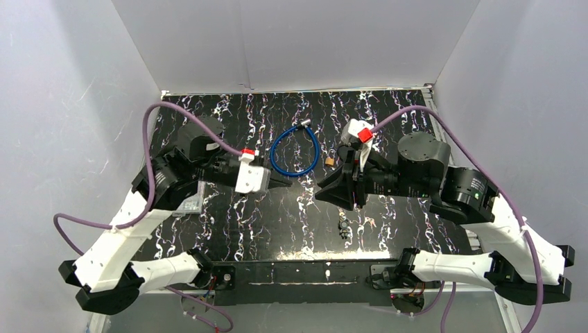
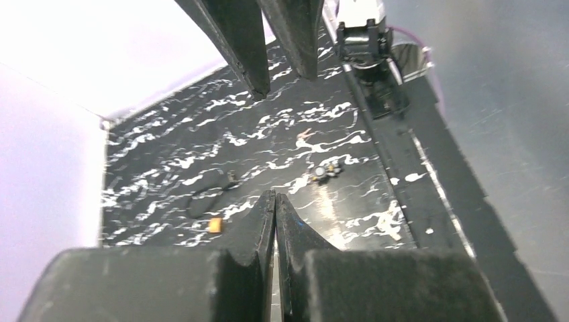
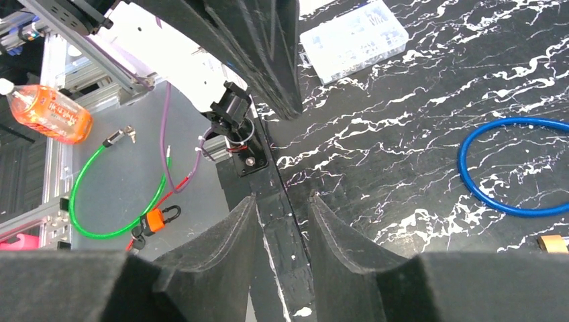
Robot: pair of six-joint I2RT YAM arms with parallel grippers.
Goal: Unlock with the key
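A blue cable loop (image 1: 295, 149) lies at the back middle of the black marbled table, its metal end (image 1: 304, 125) pointing away. A small brass padlock (image 1: 331, 161) sits just right of the loop, also seen in the right wrist view (image 3: 553, 243). The key (image 1: 343, 225) lies on the table nearer the arm bases, and shows in the left wrist view (image 2: 327, 171). My left gripper (image 1: 283, 184) hovers below the loop, shut and empty (image 2: 276, 196). My right gripper (image 1: 323, 191) faces it from the right, left of and above the key, open with nothing between its fingers (image 3: 283, 198).
A clear plastic box (image 1: 191, 206) rests beside the left arm, also visible in the right wrist view (image 3: 353, 37). White walls enclose three sides. Off the table lie an orange bottle (image 3: 50, 113) and a green cable (image 3: 107, 201) with an orange padlock (image 3: 156, 219).
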